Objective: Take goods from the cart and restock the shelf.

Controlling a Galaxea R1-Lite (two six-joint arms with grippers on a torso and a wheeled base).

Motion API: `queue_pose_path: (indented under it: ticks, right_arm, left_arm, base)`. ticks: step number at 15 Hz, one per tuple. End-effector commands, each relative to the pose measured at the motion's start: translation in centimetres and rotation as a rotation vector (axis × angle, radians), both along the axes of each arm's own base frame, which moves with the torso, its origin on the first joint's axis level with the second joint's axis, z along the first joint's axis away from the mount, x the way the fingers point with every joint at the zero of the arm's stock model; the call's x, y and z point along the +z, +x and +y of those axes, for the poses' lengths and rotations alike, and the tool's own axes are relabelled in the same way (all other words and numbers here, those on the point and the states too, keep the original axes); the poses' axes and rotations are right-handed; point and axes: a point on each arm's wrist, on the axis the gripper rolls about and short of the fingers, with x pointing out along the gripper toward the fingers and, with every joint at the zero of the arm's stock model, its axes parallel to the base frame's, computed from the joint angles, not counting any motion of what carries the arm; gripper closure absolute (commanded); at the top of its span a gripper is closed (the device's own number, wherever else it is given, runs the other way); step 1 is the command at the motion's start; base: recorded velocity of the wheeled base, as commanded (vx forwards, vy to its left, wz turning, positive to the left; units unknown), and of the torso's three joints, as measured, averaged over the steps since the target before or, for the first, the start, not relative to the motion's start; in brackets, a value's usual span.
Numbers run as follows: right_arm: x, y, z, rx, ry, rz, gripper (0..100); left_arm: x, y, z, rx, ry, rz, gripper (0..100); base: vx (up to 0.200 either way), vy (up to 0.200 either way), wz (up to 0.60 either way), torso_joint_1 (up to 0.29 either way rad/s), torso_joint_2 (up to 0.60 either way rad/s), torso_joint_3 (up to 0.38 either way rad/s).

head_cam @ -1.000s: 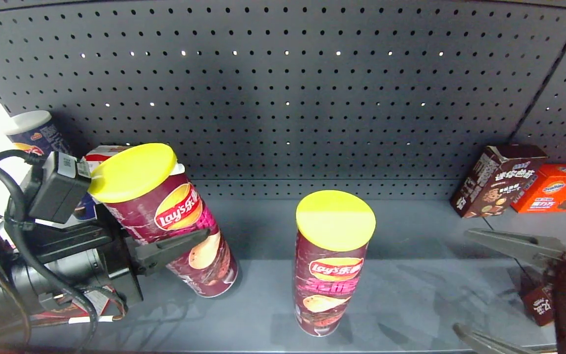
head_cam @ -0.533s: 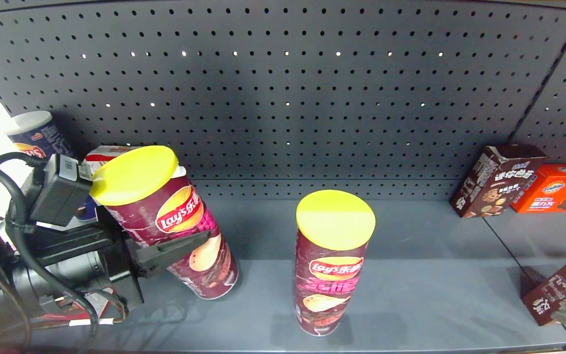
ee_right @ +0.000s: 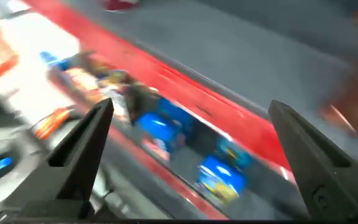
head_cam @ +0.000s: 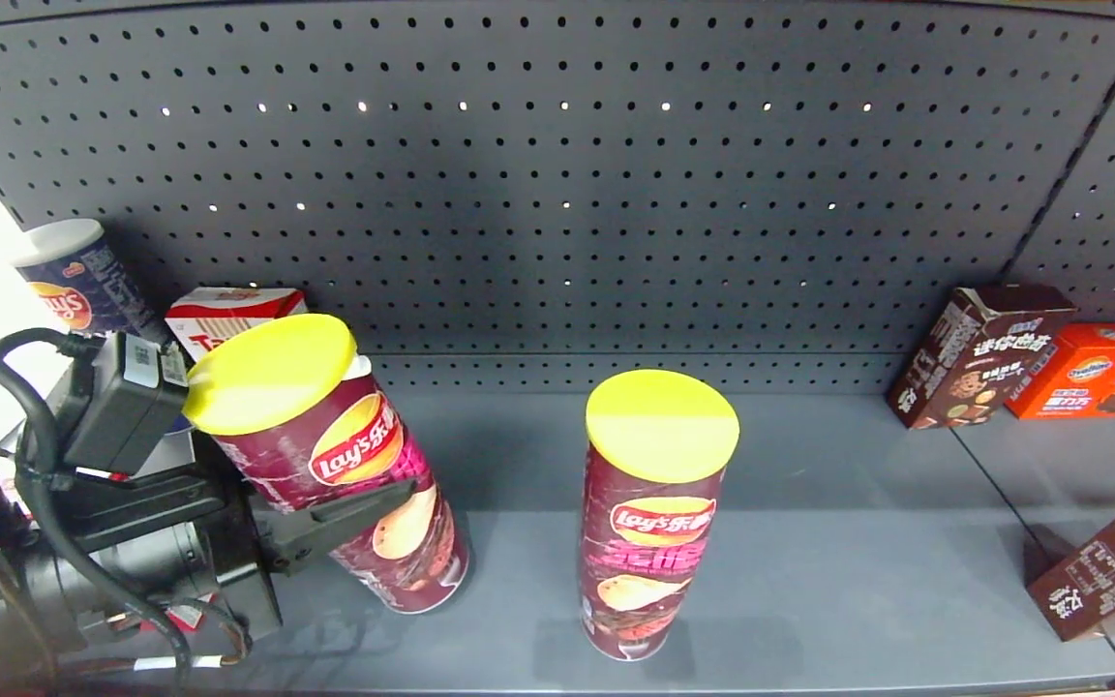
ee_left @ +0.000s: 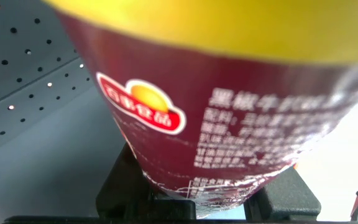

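The right end effector (ee_right: 191,109) has its jaws spread wide and holds nothing. The left end effector (head_cam: 349,494) is clamped across the lower body of a tilted chip can (head_cam: 325,455). The can's base is low at the near left of the shelf (head_cam: 838,542), and its lid leans toward 10 o'clock. It is probably a light, stiff cardboard tube with a slick wrap, so a mid-body hold suits it, though hard squeezing could dent it. An upright can (head_cam: 654,523) stands apart at its 3 o'clock. Boxes (head_cam: 979,353) sit farther back at 2 o'clock.
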Motion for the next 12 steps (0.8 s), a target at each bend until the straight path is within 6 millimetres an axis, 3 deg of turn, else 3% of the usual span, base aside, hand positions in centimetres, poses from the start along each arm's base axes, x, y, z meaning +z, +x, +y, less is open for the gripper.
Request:
queue_pose_path:
  ticks: [1,7,12]
  right_arm:
    - [-0.2,-0.6,-0.1,-0.181,0.074,-0.006,0]
    - [0.1,0.6,0.2,-0.388,0.051,0.13,0]
    - [-0.1,-0.1,0.8,-0.735,0.085,0.038,0]
  left_arm:
    - [0.0,-0.1,0.1,0.0,-0.001,-0.002,100]
    - [0.0,0.0,0.0,-0.007,0.0,0.0,100]
    - [0.0,-0.1,0.0,-0.007,-0.001,-0.003,100]
  base:
    - [0.0,0.0,0.0,0.0,0.0,0.0]
    - [0.0,0.0,0.0,0.0,0.0,0.0]
    - [0.0,0.0,0.0,0.0,0.0,0.0]
